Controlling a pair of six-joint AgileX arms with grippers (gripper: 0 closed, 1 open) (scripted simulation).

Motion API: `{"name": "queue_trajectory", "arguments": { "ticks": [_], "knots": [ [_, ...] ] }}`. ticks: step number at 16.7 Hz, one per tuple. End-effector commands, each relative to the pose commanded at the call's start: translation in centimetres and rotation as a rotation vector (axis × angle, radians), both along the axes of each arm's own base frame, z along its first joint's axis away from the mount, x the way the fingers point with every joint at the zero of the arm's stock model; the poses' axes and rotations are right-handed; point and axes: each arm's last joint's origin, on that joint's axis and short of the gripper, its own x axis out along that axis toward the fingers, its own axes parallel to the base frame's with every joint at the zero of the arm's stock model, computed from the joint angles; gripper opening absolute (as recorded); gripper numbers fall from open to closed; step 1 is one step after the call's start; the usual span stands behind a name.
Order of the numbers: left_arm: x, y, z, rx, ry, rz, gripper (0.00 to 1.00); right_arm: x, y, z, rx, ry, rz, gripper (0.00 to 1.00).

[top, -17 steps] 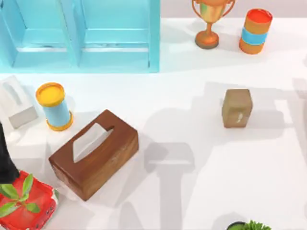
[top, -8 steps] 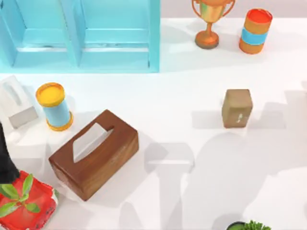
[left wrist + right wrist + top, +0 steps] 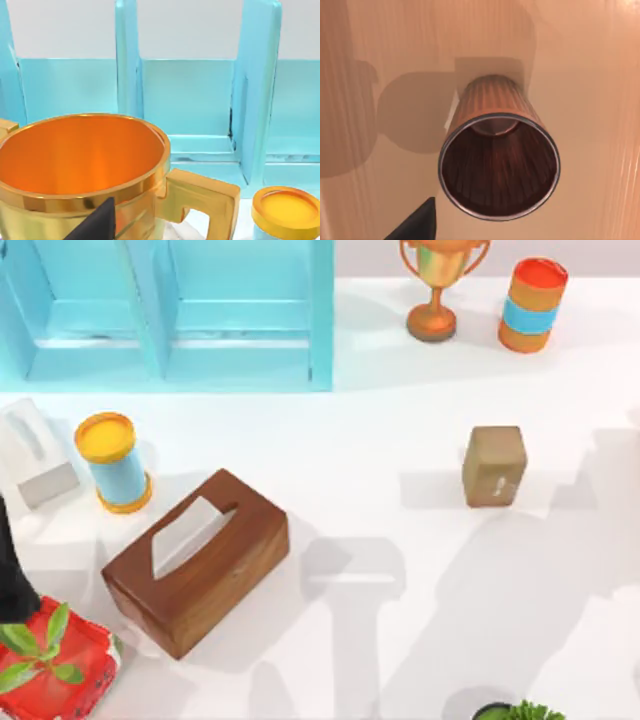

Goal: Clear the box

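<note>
Shadows shifted right; glossy wooden tissue box [image 3: 196,561].

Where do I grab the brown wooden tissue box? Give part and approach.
Grip the wooden tissue box across its long side walls at mid-length, probably from above: it lies flat and diagonal, so turn the jaws to match.

The tissue box [image 3: 195,560] looks like smooth, satin wood; the trophy cup [image 3: 85,175] is glossy gold metal. The bench [image 3: 420,640] is matt white, the shelf [image 3: 170,315] smooth painted blue.
</note>
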Motion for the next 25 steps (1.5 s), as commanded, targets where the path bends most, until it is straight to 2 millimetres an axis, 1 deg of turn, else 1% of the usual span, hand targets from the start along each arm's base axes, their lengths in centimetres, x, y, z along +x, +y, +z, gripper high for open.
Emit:
{"name": "queue_trajectory", "arguments": {
  "ticks": [5, 7, 9, 13, 25],
  "knots": [
    [0.0, 0.0, 0.0, 0.0, 0.0, 0.0, 1.0, -0.3, 0.0, -4.5, 0.0, 0.001, 0.0, 1.0],
    [0.0, 0.0, 0.0, 0.0, 0.0, 0.0, 1.0, -0.5, 0.0, -5.9, 0.0, 0.001, 0.0, 1.0],
    [0.0, 0.0, 0.0, 0.0, 0.0, 0.0, 1.0, -0.6, 0.0, -6.5, 0.0, 0.0, 0.0, 1.0],
    [0.0, 0.0, 0.0, 0.0, 0.0, 0.0, 1.0, -0.6, 0.0, -6.6, 0.0, 0.0, 0.0, 1.0],
    [0.0, 0.0, 0.0, 0.0, 0.0, 0.0, 1.0, -0.6, 0.0, -6.6, 0.0, 0.0, 0.0, 0.1]
  ]
}}
